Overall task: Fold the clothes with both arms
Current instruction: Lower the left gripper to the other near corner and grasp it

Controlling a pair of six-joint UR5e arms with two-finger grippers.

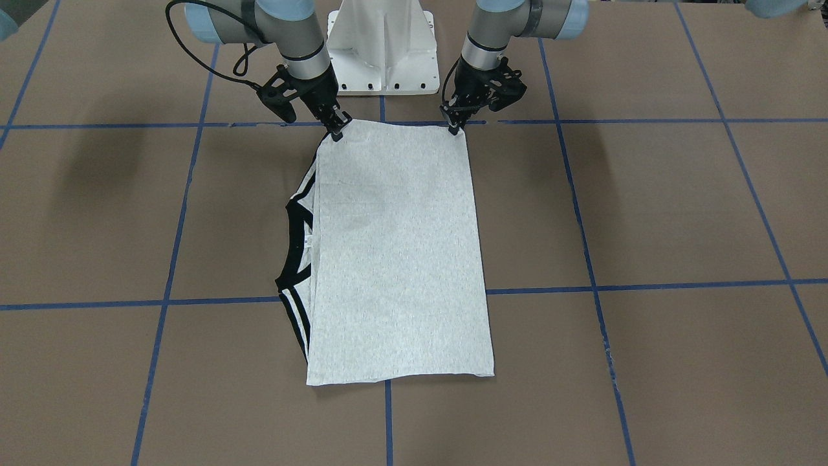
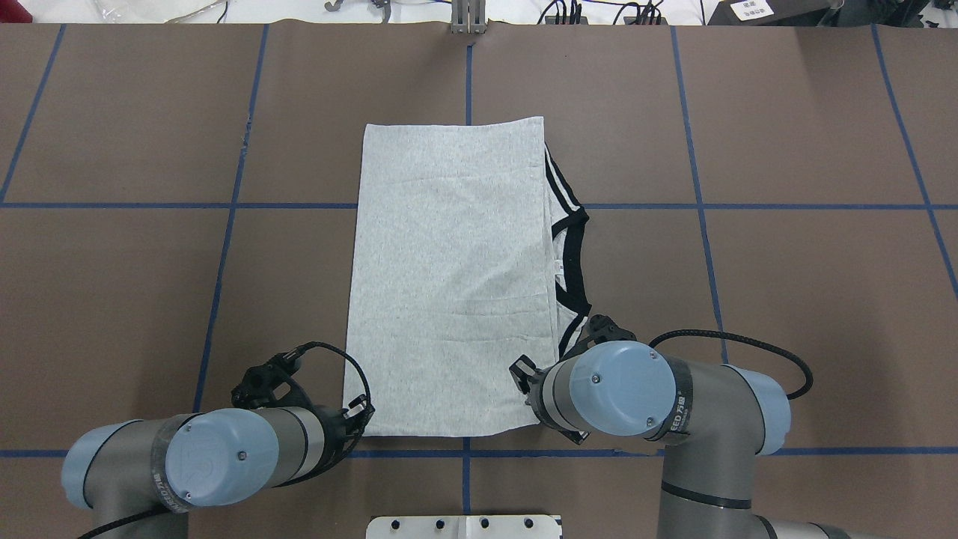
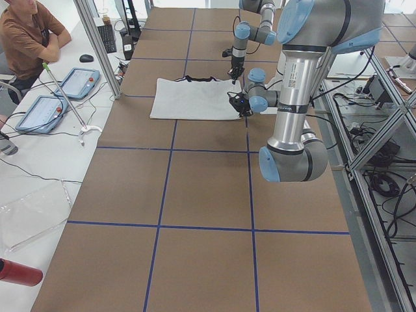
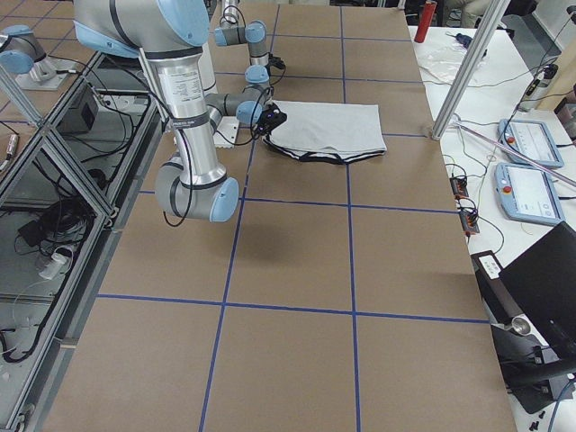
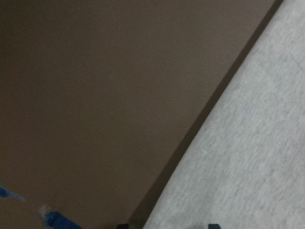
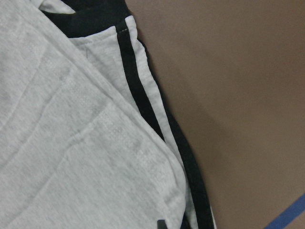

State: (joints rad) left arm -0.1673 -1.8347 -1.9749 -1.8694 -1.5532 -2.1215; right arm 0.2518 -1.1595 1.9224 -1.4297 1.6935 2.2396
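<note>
The light grey T-shirt [image 1: 394, 259] lies flat on the table, folded into a long rectangle, print hidden. Its black neckband and shoulder stripes [image 2: 569, 247] stick out along one long edge. My left gripper [image 1: 456, 127] is down at one near corner of the shirt [image 2: 358, 419]. In the left wrist view its two fingertips [image 5: 213, 225] show at the shirt's edge, and it is nearly closed. My right gripper [image 1: 336, 133] touches the other near corner, by the striped sleeve [image 6: 143, 109]. Only one fingertip [image 6: 161, 223] shows, but the gripper is closed, most likely on the shirt.
The white pedestal [image 1: 381, 52] stands just behind the grippers. The brown table [image 2: 786, 299] has a grid of blue tape lines. A person [image 3: 26, 39] sits at a side desk with control tablets [image 3: 78, 81], off the table.
</note>
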